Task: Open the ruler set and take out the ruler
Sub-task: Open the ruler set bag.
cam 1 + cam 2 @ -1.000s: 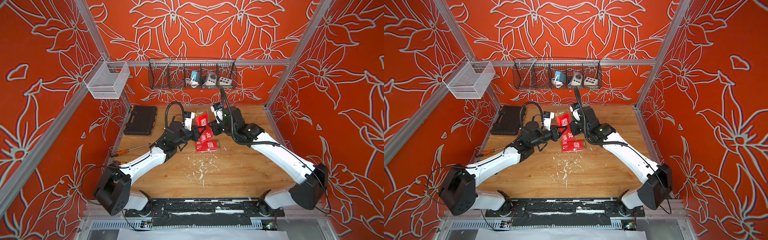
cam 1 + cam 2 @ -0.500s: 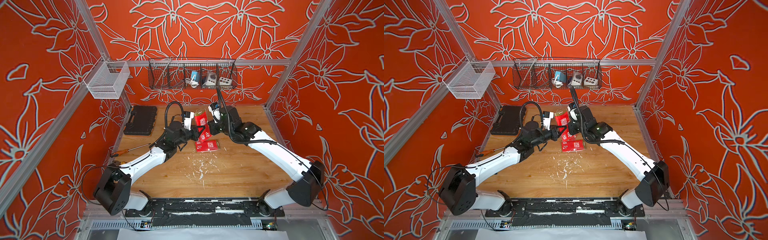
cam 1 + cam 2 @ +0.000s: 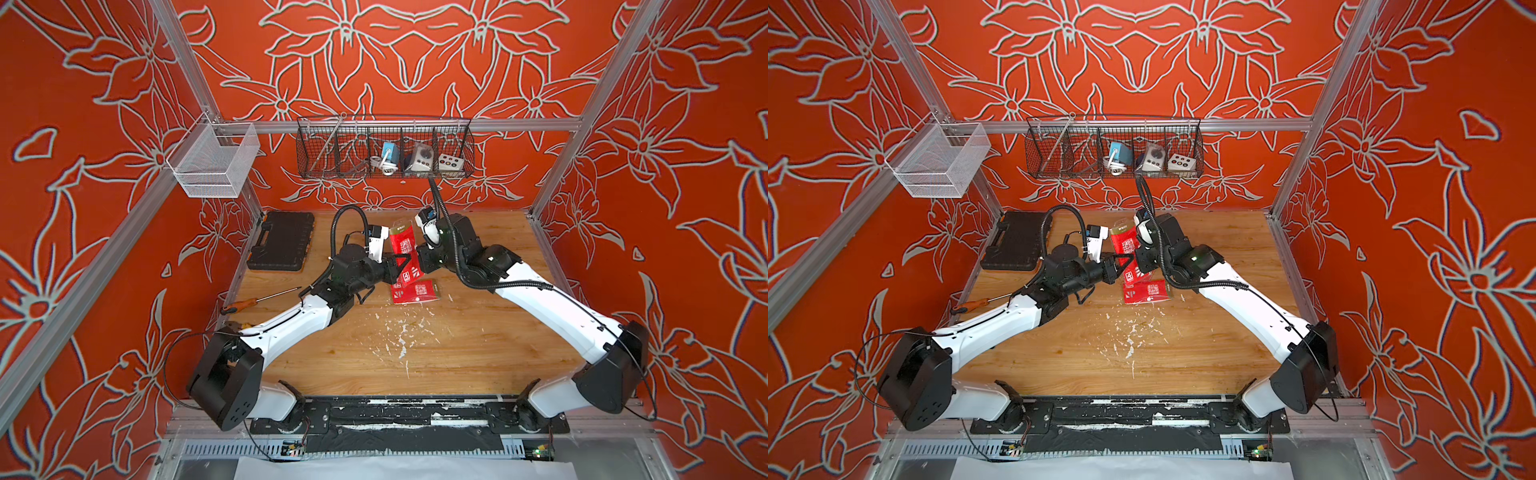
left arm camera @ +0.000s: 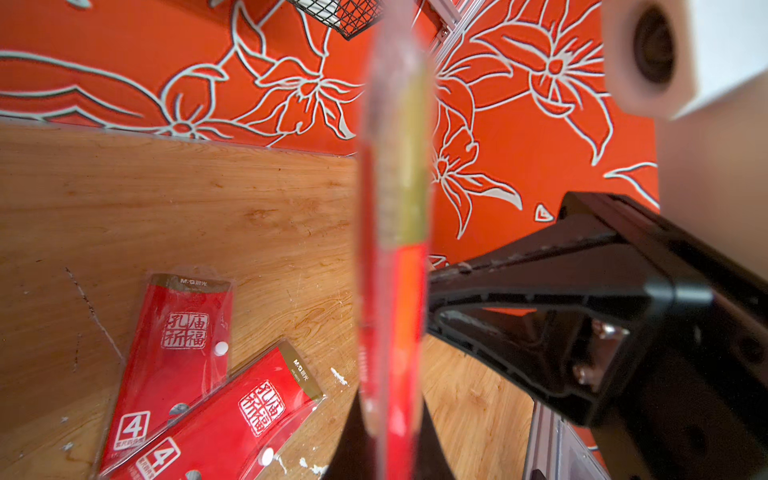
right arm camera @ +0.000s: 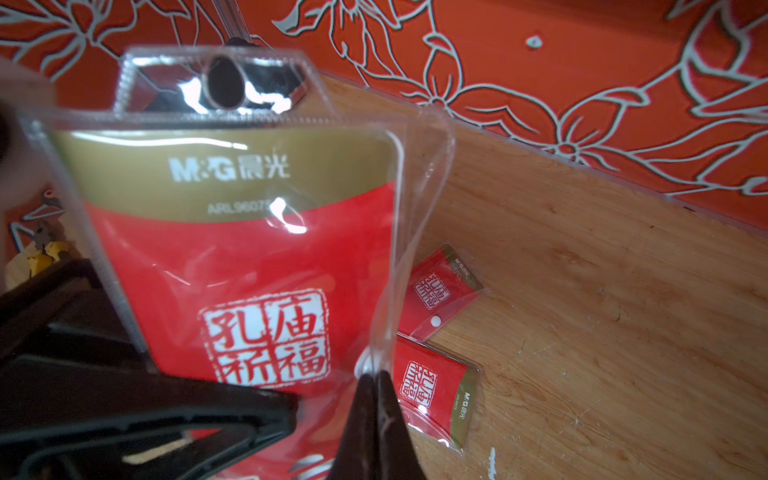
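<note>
Right fingers (image 5: 362,419) pinching glossy clear pouch (image 5: 257,121), red card (image 5: 249,257) inside

The ruler set (image 5: 249,257) is a clear, glossy plastic sleeve throwing white glare, with ribbed seams and a smooth printed card inside. Two other ruler sets (image 4: 174,345) on the tabletop have the same shiny plastic skin. The tabletop (image 3: 478,332) is wood-grained, smooth and satin, marked by rough white flecks and scuffs towards its middle. At its back left corner the tool case (image 3: 282,241) is matt black ribbed plastic. Near the left edge the screwdriver (image 3: 262,298) has a bare metal shaft and a plastic-looking handle. The wire basket (image 3: 316,166) is dark metal; the mesh basket (image 3: 208,174) is pale, fine metal mesh
</note>
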Controlling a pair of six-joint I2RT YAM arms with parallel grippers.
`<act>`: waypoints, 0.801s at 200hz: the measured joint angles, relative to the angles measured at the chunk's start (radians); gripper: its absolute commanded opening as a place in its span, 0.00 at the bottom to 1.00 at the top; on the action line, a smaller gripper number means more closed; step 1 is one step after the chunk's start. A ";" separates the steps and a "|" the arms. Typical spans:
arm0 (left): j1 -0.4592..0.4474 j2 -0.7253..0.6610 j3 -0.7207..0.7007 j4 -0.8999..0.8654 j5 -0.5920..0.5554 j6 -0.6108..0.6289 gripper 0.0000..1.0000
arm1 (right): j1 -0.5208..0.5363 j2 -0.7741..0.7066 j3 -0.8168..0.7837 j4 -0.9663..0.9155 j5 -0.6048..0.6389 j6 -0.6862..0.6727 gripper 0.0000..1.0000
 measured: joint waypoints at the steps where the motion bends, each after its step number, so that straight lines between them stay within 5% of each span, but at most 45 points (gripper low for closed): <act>1: 0.000 0.000 0.000 0.000 0.000 0.000 0.00 | 0.000 0.000 0.000 0.000 0.000 0.000 0.00; 160: -0.007 0.000 -0.002 0.023 0.001 0.001 0.00 | -0.003 -0.031 0.000 -0.020 0.010 -0.004 0.00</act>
